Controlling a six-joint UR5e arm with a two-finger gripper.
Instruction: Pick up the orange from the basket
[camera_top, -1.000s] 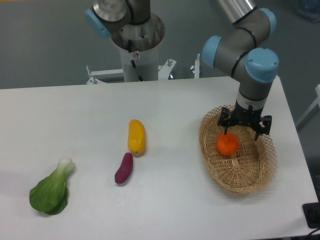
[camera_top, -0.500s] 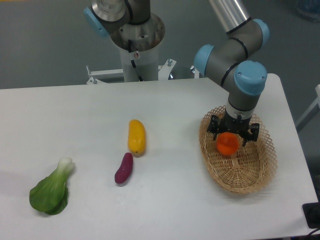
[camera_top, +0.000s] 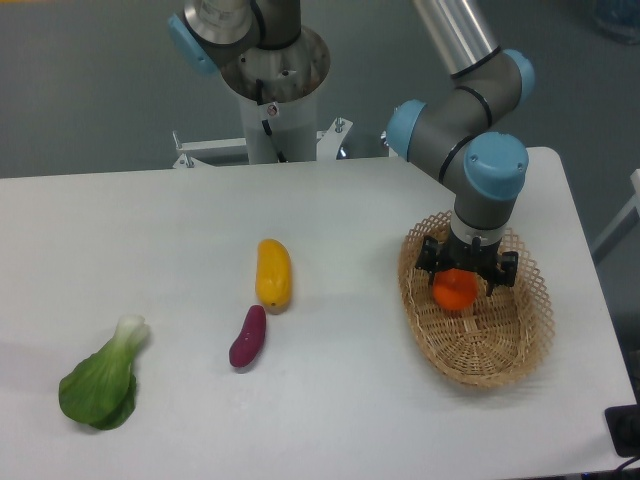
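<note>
Camera view shows my pincer (camera_top: 466, 283) spread open astride the small round bright-orange orange (camera_top: 455, 291) lying in the oval tan wicker basket (camera_top: 480, 355), so I judge the grasp at hand: close, then lift.

no text, label, brand, number or sign can be read anywhere in the view.
</note>
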